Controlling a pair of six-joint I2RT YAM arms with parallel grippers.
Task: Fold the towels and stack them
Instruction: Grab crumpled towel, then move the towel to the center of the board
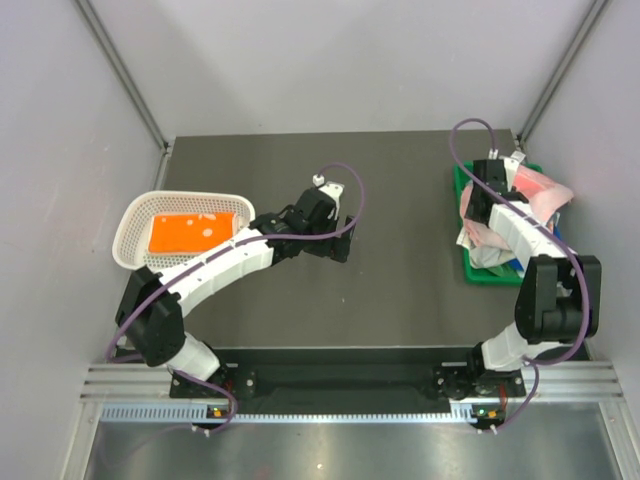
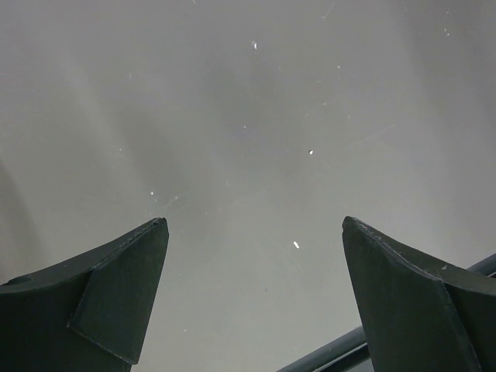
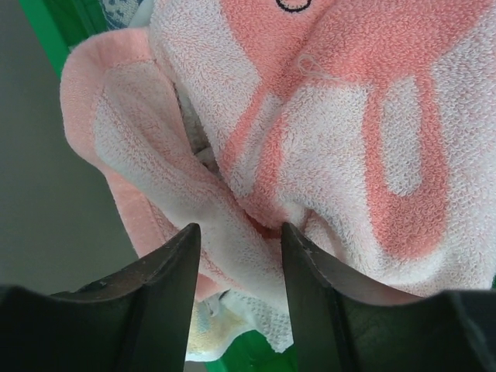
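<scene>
- Terry, looped and soft: the pink towel with its white motifs looks light and limp. It should sag and drape as soon as it is lifted. It is not fragile, and its pile is grippy rather than slick.
- The best hold, to my eye, is a hemmed edge or corner, such as the pink border on the left of the right wrist view. A bunch taken from mid-cloth would lift it crumpled and might drag its neighbours along.
- It lies rumpled on top of a heap at the right edge of the counter and spills over the container's rim.
- The right gripper is directly over it, fingers apart with a raised fold of the towel in the gap. I cannot tell whether they press that fold or only straddle it.
- A white cloth peeps out under the pink one, and a scrap of blue-patterned cloth shows at the top of that view. The rest of the heap is hidden.
- The green bin holds this whole heap and is filled above its walls.
- The white mesh basket, at the left edge of the counter, holds one orange towel, which lies flat as a neat rectangle.
- The left gripper hangs over the middle of the counter, fingers spread wide with nothing between them.
</scene>
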